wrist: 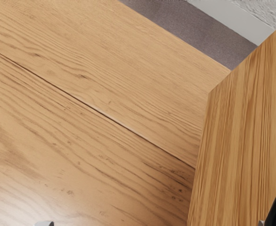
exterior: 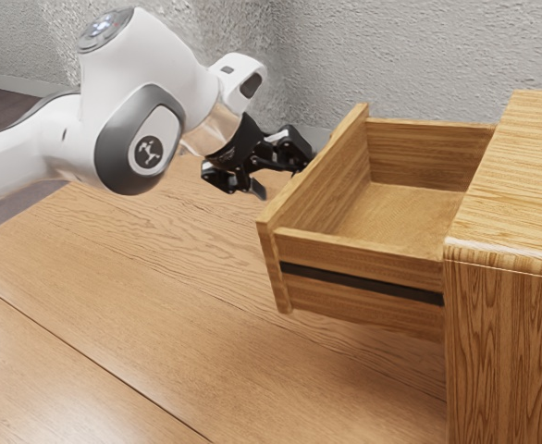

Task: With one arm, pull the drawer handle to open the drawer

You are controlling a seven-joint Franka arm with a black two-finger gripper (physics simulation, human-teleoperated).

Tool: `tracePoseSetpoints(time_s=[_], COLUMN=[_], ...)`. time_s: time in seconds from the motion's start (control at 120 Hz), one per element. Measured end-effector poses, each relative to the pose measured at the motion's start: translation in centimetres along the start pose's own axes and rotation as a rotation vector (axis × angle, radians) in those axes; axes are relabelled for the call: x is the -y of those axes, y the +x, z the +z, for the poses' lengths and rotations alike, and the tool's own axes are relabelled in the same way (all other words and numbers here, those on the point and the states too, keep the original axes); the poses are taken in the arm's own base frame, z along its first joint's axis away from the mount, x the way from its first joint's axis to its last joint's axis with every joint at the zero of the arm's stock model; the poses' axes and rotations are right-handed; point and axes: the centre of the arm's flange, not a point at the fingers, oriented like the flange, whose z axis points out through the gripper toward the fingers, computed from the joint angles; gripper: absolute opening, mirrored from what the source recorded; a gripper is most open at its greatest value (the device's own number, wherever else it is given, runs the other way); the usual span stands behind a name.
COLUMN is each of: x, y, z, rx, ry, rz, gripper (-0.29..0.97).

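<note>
The drawer (exterior: 363, 264) stands well out of the cabinet (exterior: 511, 305), its inside bare. The gripper (exterior: 285, 153) sits against the outer face of the drawer front. The handle is hidden behind that panel, so I cannot tell whether the jaws are clamped or released. Pulling further with this 1 arm could drag the drawer off its runners, and a weak hold would likely slip off.
</note>
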Motion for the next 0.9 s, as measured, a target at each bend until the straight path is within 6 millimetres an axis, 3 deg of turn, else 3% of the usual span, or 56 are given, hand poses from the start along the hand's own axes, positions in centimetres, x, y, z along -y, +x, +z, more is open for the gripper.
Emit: tracePoseSetpoints(time_s=[0.125,0.417,0.9], x=[1.4,1.6,4.5], y=[0.3,-0.1,-0.2], z=[-0.3,-0.6,-1.8], rx=[-0.008,-0.007,-0.017], ry=[0.013,0.009,0.023], rz=[-0.034,-0.061,-0.123], gripper=[0.43,0.44,0.43])
